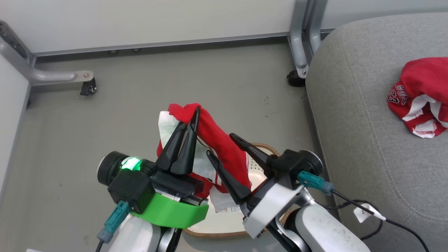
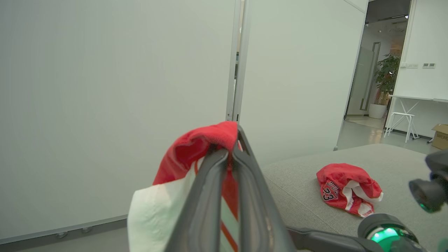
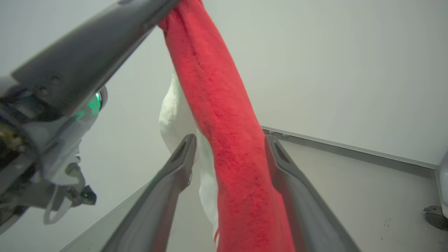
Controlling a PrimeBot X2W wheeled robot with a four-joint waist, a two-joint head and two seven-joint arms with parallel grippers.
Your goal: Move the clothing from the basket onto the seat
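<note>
My left gripper (image 1: 190, 119) is shut on the top of a red garment with white parts (image 1: 218, 143), holding it up above the basket (image 1: 210, 233). The cloth drapes down from the pinched tips (image 2: 231, 151). My right gripper (image 1: 221, 145) stands open, and the red strip of cloth (image 3: 227, 147) hangs between its two spread fingers. The basket's cream inside and brown rim show beneath both arms, mostly hidden by them. A second red garment with white lettering (image 1: 418, 94) lies crumpled on the grey seat (image 1: 364, 133), also seen as a heap (image 2: 346, 189) in the left wrist view.
Grey floor stretches ahead to white partition walls on metal feet with casters (image 1: 87, 87) (image 1: 296, 78). A dark cable with a white tag (image 1: 364, 211) trails off my right arm over the seat's edge. Beyond the seat is a doorway with a plant (image 2: 385, 77).
</note>
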